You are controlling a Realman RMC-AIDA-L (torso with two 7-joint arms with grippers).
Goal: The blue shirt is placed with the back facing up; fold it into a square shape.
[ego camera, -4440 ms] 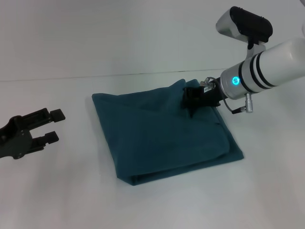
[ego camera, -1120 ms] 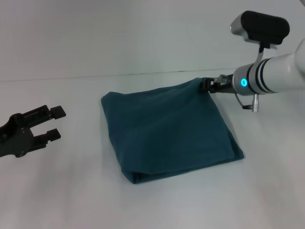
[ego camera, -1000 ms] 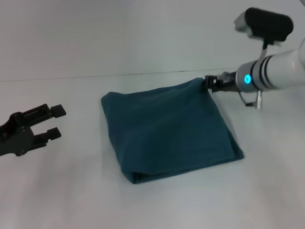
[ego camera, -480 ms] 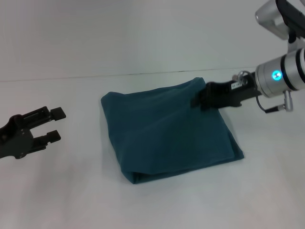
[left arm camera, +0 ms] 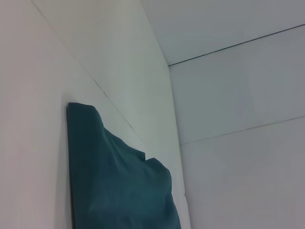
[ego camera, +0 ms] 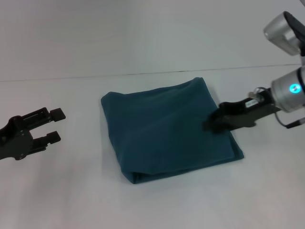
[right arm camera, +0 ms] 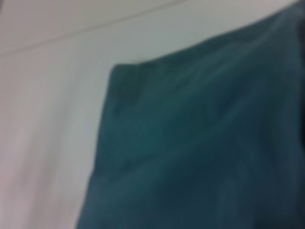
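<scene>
Blue shirt (ego camera: 167,129) lying folded into a rough square mid-frame on the white table (ego camera: 71,191), right gripper (ego camera: 212,125) hovering at its right edge — jaw state unclear, left gripper (ego camera: 53,125) sitting far left — jaws spread, gripping nothing.

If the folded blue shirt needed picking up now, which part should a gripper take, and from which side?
Probably the blue shirt at its far right corner: the layers end flush there, bare table surrounds it, and the right gripper is beside that edge. Come in low from the right. The left gripper is open, well off to the left.
</scene>
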